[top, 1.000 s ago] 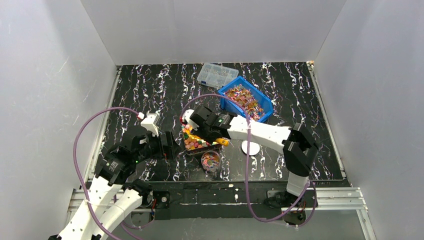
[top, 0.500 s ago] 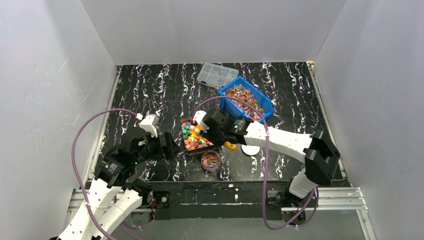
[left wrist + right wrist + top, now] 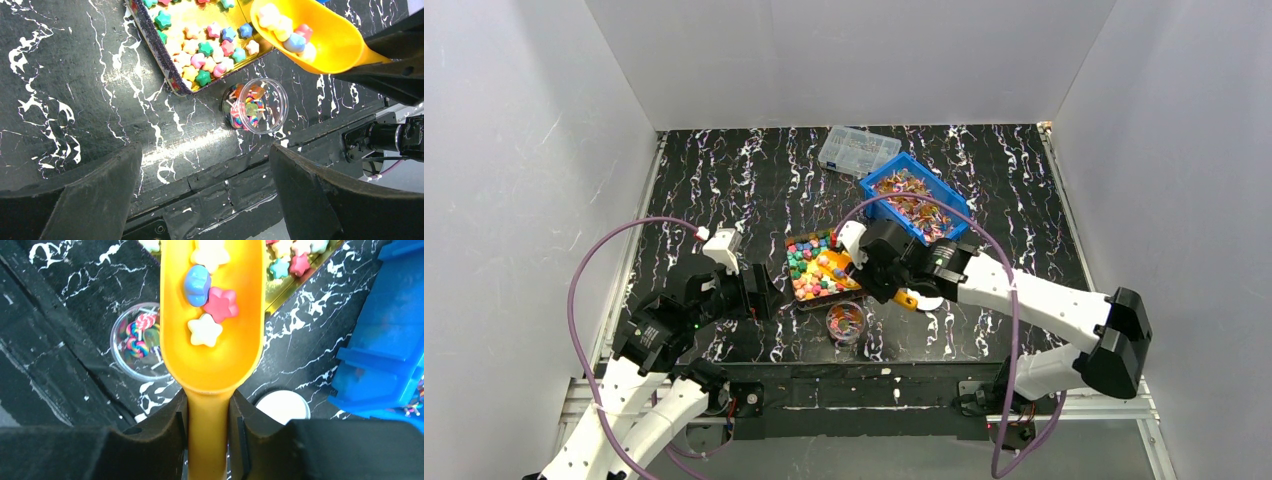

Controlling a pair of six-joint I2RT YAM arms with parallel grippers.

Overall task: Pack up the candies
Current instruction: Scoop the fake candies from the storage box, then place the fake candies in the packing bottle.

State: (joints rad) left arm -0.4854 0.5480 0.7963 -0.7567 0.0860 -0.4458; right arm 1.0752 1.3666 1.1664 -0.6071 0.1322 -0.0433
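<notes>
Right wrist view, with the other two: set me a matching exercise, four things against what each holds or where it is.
1 scoop
2 clear jar
3 blue bin
4 white lid

A a few lollipops inside
B lying flat, nothing on it
C a big heap of lollipops inside
D in the right gripper, carrying star candies

Pairs: 1-D, 2-A, 3-C, 4-B

Robot lab test cell, white panel walls (image 3: 844, 60), black marbled table (image 3: 714, 170)

No text, label, brand, number or sign can be read in any view. Any print on the small lollipops in the blue plastic bin (image 3: 929, 174), upper centre, is too small to resolve.
</notes>
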